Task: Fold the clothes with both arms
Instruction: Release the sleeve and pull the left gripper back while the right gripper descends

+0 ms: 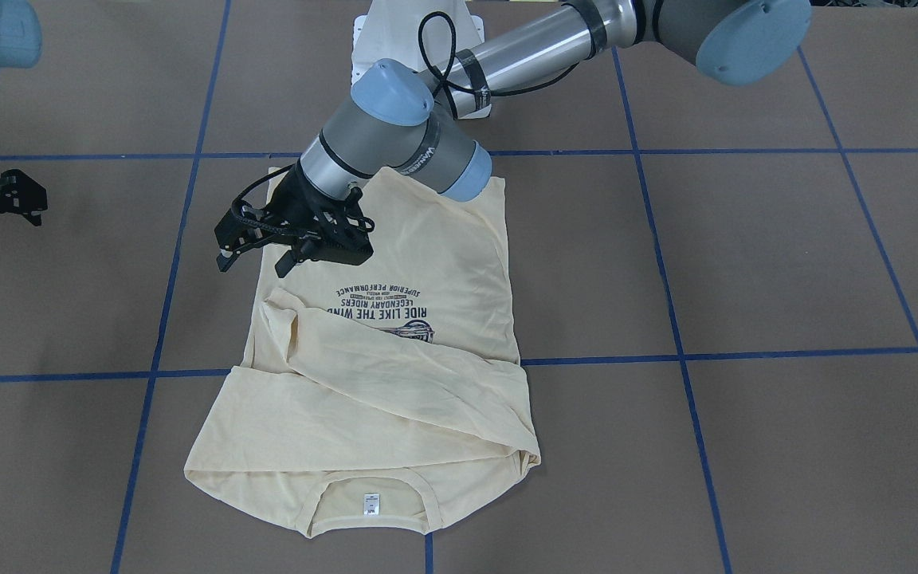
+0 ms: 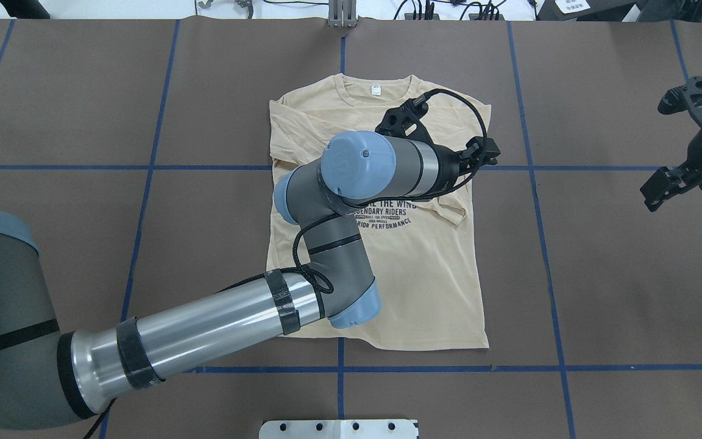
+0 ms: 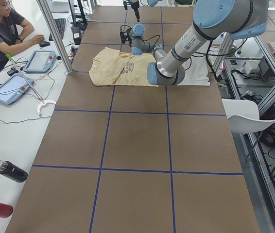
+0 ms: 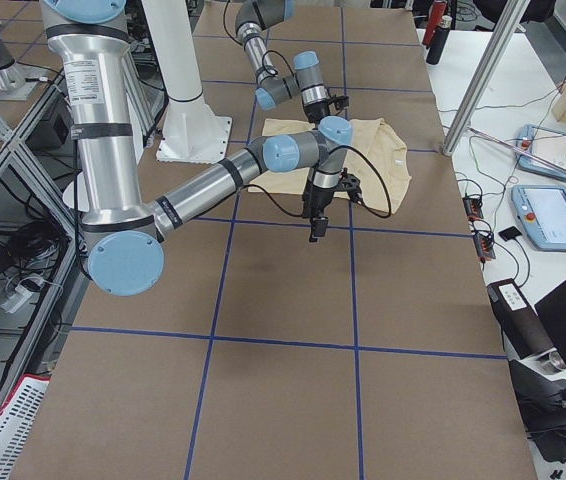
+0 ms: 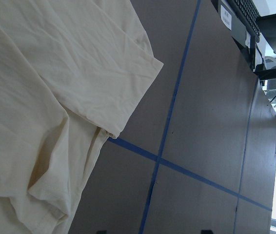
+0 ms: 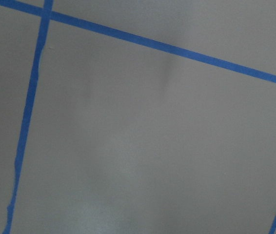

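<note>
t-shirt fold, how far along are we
Done: the T-shirt lies flat, graphic up, one sleeve folded across its chest. In hand: the left gripper hovers open over the shirt's edge, holding nothing; the right gripper hangs over the table, off the shirt. Left: the body is not yet folded, hem and collar at opposite ends.

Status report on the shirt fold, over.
Left gripper open, empty, hovering at shirt's edge. Right gripper off to the side, open, empty. Shirt flat, graphic up, one sleeve folded across chest. Only the left arm over it.
</note>
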Robot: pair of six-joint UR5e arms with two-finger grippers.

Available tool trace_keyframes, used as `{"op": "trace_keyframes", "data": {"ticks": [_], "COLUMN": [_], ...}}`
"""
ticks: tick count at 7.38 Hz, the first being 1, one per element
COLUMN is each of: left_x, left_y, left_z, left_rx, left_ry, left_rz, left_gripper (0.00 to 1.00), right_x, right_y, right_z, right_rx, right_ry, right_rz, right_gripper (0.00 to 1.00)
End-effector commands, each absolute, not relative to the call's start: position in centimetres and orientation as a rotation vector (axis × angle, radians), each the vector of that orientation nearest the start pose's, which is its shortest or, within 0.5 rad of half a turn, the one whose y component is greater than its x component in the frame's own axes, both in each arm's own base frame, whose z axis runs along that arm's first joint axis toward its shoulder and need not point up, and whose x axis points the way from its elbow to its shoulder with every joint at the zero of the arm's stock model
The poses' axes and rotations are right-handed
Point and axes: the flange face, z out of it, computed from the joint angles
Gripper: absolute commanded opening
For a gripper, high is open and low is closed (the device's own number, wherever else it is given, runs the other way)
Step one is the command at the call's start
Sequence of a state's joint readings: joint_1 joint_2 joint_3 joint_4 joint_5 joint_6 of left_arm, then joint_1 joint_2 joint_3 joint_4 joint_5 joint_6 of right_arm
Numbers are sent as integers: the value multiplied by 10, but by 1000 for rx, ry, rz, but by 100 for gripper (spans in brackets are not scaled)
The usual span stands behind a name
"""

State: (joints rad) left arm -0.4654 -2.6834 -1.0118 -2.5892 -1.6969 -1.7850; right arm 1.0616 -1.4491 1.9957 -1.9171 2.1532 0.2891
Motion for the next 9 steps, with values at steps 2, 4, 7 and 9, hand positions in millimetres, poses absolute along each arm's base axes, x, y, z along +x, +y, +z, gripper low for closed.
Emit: {"op": "trace_keyframes", "data": {"ticks": [2, 4, 7, 9], "left_x": [662, 633, 534, 462], "left_y": [-493, -480, -426, -387], "left_z": [70, 141, 166, 166], "left_rx": [159, 157, 132, 137], "left_ry": [1543, 1481, 1382, 1341], "left_rz": [-426, -422, -394, -383], "left_gripper": [100, 100, 100, 100], "right_x": [-186, -205, -293, -351], "right_y": [-484, -481, -433, -391], "right_z": [416, 396, 374, 371], "right_rx": [42, 104, 67, 79], "right_ry": [-691, -758, -887, -890], "right_rz": [-311, -248, -146, -86], "right_gripper": [100, 100, 100, 100]}}
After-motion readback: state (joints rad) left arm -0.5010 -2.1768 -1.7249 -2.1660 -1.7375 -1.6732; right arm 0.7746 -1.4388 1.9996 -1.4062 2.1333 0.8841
